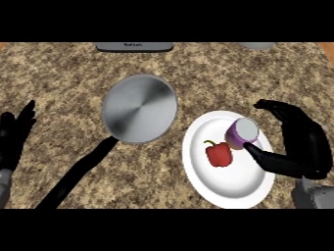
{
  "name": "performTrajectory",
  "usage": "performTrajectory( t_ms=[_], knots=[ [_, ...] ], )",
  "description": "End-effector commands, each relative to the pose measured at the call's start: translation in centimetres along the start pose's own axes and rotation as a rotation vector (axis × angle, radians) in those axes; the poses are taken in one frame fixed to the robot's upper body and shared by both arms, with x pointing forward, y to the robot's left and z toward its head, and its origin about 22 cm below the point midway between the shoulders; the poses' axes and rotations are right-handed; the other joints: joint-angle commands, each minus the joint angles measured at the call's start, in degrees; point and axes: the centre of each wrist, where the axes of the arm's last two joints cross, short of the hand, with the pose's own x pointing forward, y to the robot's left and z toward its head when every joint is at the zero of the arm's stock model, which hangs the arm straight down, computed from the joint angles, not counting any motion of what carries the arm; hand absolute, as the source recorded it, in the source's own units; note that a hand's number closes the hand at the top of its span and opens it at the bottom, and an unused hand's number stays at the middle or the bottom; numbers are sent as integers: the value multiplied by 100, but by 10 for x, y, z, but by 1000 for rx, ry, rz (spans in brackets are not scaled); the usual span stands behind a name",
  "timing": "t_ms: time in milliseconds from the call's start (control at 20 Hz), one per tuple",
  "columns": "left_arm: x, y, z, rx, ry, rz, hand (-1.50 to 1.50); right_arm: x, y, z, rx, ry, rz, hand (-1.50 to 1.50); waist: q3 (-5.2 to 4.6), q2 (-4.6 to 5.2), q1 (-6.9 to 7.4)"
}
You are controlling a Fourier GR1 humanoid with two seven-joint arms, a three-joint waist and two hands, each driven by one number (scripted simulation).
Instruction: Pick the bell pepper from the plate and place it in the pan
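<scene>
The red bell pepper [219,154] lies on the white plate [231,190] beside a purple cup [242,132] — the right hand [305,147] hovers there, fingers spread, grasping nothing; the pan [139,108] sits just left – the left hand [10,141] rests released at the left edge

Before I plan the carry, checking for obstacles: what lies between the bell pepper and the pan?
Nothing stands there: the head view shows only bare plate and a strip of counter between bell pepper and pan.
</scene>
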Motion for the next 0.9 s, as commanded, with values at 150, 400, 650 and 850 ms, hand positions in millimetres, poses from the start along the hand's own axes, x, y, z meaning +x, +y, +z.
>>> performTrajectory(
  t_ms=[150,400,650,850],
  knots=[
    [-6,-3,-3,29,9,38,0,19,-7,26,185,-62,125,-150,-6,14,-57],
    [0,1,-4,48,0,15,0,72,-16,-4,262,10,401,-150,-17,-6,-78],
    [-5,3,0,28,22,10,0,113,-16,-28,432,138,757,-150,-35,-32,-39],
    [-12,-11,9,6,20,30,0,133,5,-42,526,243,915,-150,-25,-15,68]
  ],
)
